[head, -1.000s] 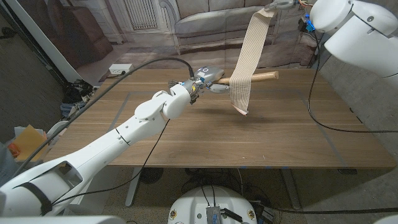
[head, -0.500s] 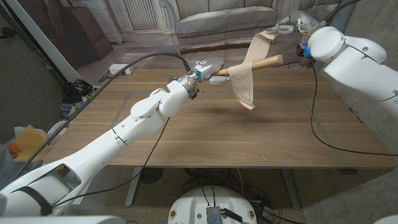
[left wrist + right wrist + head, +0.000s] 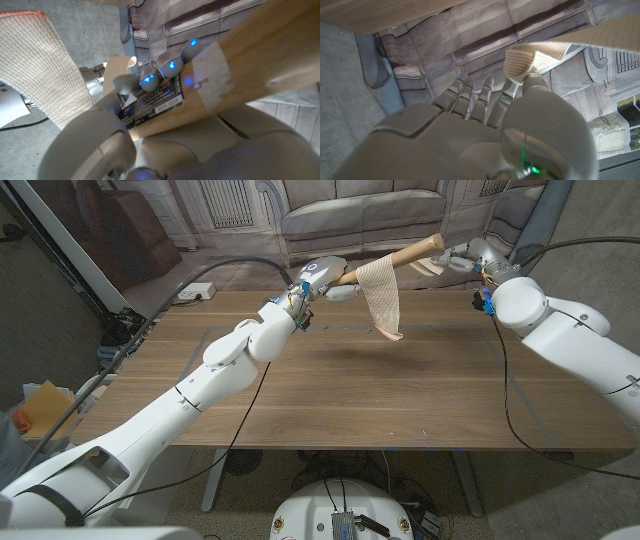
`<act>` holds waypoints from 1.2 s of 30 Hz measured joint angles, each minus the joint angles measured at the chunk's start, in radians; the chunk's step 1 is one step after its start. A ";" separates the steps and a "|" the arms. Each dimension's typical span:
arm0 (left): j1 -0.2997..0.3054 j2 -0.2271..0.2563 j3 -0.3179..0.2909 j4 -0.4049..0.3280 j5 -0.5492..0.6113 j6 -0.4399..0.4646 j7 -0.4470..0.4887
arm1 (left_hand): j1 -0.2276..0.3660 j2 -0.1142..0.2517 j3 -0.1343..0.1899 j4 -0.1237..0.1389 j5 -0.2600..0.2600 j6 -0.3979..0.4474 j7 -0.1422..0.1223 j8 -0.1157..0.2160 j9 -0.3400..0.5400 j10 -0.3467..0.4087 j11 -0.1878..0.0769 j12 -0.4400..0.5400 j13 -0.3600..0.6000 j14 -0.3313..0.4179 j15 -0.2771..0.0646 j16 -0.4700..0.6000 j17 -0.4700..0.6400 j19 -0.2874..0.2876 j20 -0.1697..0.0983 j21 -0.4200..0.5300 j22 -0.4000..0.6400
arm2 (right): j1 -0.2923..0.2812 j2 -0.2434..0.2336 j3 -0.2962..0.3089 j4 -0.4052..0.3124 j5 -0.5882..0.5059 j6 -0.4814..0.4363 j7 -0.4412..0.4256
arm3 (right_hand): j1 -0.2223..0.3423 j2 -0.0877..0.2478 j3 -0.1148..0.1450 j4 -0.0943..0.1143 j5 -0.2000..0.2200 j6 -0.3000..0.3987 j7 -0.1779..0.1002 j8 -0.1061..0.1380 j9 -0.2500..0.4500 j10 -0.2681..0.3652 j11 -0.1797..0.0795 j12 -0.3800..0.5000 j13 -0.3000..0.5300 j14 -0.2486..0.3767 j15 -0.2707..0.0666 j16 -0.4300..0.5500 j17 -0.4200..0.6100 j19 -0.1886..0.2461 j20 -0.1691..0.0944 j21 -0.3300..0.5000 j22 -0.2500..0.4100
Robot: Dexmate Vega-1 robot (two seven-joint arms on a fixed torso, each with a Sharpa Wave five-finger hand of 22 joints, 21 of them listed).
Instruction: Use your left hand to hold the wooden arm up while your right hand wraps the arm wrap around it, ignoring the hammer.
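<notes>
Fingers of the right hand [image 3: 462,258] pinching the arm wrap [image 3: 383,297] should keep it taut while the left hand [image 3: 322,280] grips the wooden arm [image 3: 395,256] steady.

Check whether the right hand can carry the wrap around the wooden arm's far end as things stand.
Probably yes. The right hand pinches the arm wrap beside the wooden arm tip, which the left hand holds above the table.

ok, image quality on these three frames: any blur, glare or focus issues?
Head view: sharp and evenly lit, with a soft shadow on the table under the arm wrap. Left wrist view: the left hand is soft up close, its blue lights glowing. Right wrist view: the right hand is blurred, the backdrop sharper.
</notes>
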 measured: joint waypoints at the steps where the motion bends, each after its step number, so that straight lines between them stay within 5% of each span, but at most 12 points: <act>1: 0.000 -0.002 0.000 0.000 0.000 0.000 0.000 | 0.000 0.000 0.000 0.000 0.000 0.000 0.000 0.000 -0.001 0.000 0.000 0.000 0.000 0.000 0.000 0.000 0.000 0.000 0.000 0.000 0.000 | 0.000 0.000 0.000 0.000 0.000 0.016 -0.011 | 0.000 0.000 0.000 0.000 0.000 0.000 0.000 0.000 0.000 0.000 0.000 0.000 0.000 0.000 0.000 0.000 0.000 0.000 0.000 0.000 0.000; 3: -0.001 -0.004 0.000 0.000 0.007 0.014 0.010 | 0.000 0.000 0.000 0.000 0.000 0.000 0.000 0.000 -0.003 0.000 0.000 0.000 0.000 0.000 0.000 0.000 0.000 0.000 0.000 0.000 -0.002 | -0.052 0.001 0.023 0.000 0.000 0.042 -0.027 | 0.000 0.000 -0.003 -0.003 0.000 0.000 0.000 0.000 0.004 0.000 0.000 0.000 0.000 0.000 0.000 0.000 0.000 0.000 0.000 0.000 0.000; 6: -0.003 -0.009 0.000 0.001 0.007 0.014 0.010 | 0.000 0.000 0.000 0.000 0.000 0.000 0.000 0.000 -0.002 0.000 0.000 0.000 0.000 0.000 0.000 0.000 0.000 0.000 0.000 0.000 -0.003 | -0.052 0.001 0.023 0.000 -0.006 0.078 -0.052 | 0.000 0.000 -0.003 -0.003 0.000 0.000 0.000 0.000 0.005 0.000 0.000 0.000 0.000 0.000 0.000 0.000 0.000 0.000 0.000 0.000 0.000; 8: -0.007 -0.011 0.004 0.004 0.036 0.046 0.027 | 0.000 0.000 0.000 0.000 0.000 0.000 0.000 0.006 -0.001 0.000 0.000 0.000 -0.002 0.000 0.000 0.000 0.000 0.000 0.000 0.000 -0.001 | -0.133 0.008 0.056 -0.007 -0.016 0.104 -0.070 | 0.000 0.000 -0.003 -0.003 0.000 0.000 0.000 0.000 0.005 0.000 0.000 0.000 0.000 0.000 0.000 0.000 0.000 0.000 0.000 0.000 0.000; 13: -0.015 -0.017 0.019 0.010 0.059 0.062 0.042 | 0.002 0.001 0.000 0.000 0.000 0.000 0.000 0.008 0.003 0.000 -0.001 0.000 -0.006 0.000 0.000 0.000 0.000 0.000 0.000 0.000 0.000 | -0.133 0.008 0.056 -0.007 -0.040 0.160 -0.109 | 0.000 0.000 -0.003 -0.003 0.000 0.000 0.000 0.000 0.009 0.000 0.000 0.000 0.000 0.000 0.000 0.000 -0.002 0.000 0.000 0.000 0.000; 14: -0.019 -0.019 0.025 0.014 0.095 0.084 0.058 | 0.002 0.002 0.000 0.000 0.000 0.000 0.000 0.008 0.003 0.002 -0.002 0.000 -0.007 0.000 0.000 0.000 0.000 0.000 0.000 0.000 0.000 | -0.217 0.024 0.089 -0.023 -0.049 0.183 -0.122 | 0.000 0.000 -0.003 -0.003 0.000 0.000 0.000 0.000 0.009 0.000 0.000 0.000 0.000 0.000 0.000 0.000 -0.003 0.000 0.000 0.000 0.000; 19: -0.028 -0.026 0.040 0.023 0.095 0.084 0.058 | 0.007 0.002 0.000 0.000 0.000 0.000 0.000 0.008 0.001 0.002 -0.002 0.000 -0.007 0.000 0.000 0.000 0.000 0.000 0.000 0.000 0.000 | -0.217 0.024 0.089 -0.023 -0.075 0.238 -0.151 | 0.000 0.000 -0.003 -0.003 0.000 -0.006 0.006 0.000 0.013 0.000 0.000 0.000 0.000 0.001 0.001 0.000 -0.003 0.000 0.000 0.000 0.000; 20: -0.029 -0.029 0.042 0.024 0.148 0.117 0.079 | 0.008 0.003 0.000 0.000 0.000 0.000 0.000 0.008 0.002 0.002 -0.002 0.000 -0.009 0.000 0.000 0.000 0.000 0.000 0.000 0.000 0.000 | -0.301 0.047 0.124 -0.038 -0.080 0.249 -0.155 | 0.000 0.000 -0.003 -0.003 0.000 -0.006 0.006 0.000 0.014 0.000 0.000 0.000 0.000 0.004 0.004 0.001 -0.002 0.000 0.000 0.000 0.000; 21: -0.032 -0.034 0.046 0.027 0.158 0.126 0.083 | 0.008 0.003 0.000 0.000 0.000 0.000 0.000 0.008 0.005 0.002 -0.002 0.000 -0.011 0.000 0.000 0.000 0.000 0.000 0.000 0.000 0.000 | -0.321 0.053 0.133 -0.043 -0.088 0.263 -0.161 | 0.000 0.000 -0.003 -0.003 0.000 -0.007 0.007 0.000 0.014 0.000 0.000 0.000 0.000 0.010 0.004 0.001 -0.001 0.000 0.000 0.000 0.000; 36: -0.042 -0.062 0.073 0.038 0.214 0.206 0.106 | 0.019 0.015 -0.002 -0.002 0.000 -0.007 0.007 0.026 0.026 0.002 -0.002 0.040 -0.008 0.000 0.000 0.002 0.000 0.000 0.000 0.000 0.006 | -0.495 0.119 0.198 -0.098 -0.209 0.387 -0.201 | 0.000 0.000 -0.003 -0.003 0.000 -0.006 0.020 0.000 0.023 0.011 0.000 0.000 0.005 0.013 0.001 0.001 -0.003 0.000 0.000 0.000 0.000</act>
